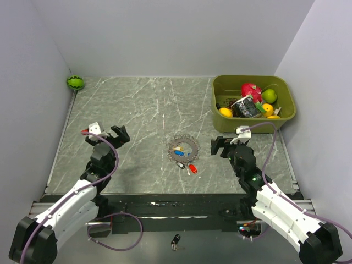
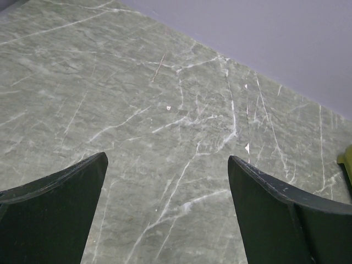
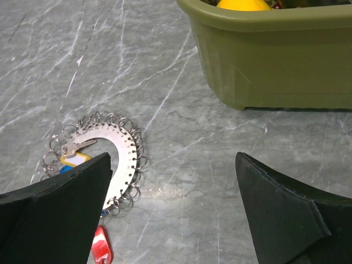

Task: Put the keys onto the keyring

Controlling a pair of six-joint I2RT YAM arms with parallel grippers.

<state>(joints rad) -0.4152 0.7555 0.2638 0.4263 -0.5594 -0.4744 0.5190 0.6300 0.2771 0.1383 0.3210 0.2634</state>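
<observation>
The keyring [image 1: 193,145], a flat grey metal ring edged with many small wire loops, lies flat mid-table. In the right wrist view the keyring [image 3: 120,144] sits left of centre, partly behind my left finger. Several keys lie in and beside it: a silver key [image 3: 77,146], a yellow-headed one [image 3: 76,159], a blue-headed one [image 1: 179,153] and a red-headed one [image 1: 192,168] just below the ring. My right gripper [image 1: 226,144] [image 3: 171,159] hovers open to the right of the ring. My left gripper [image 1: 105,135] [image 2: 168,158] is open over bare marble, well left of the ring.
An olive bin [image 1: 220,104] [image 3: 275,60] of toy fruit stands at the back right, close to my right gripper. A small green melon ball [image 1: 76,82] sits in the back left corner. A small black fob [image 1: 175,241] lies off the table's front edge. Grey walls enclose three sides.
</observation>
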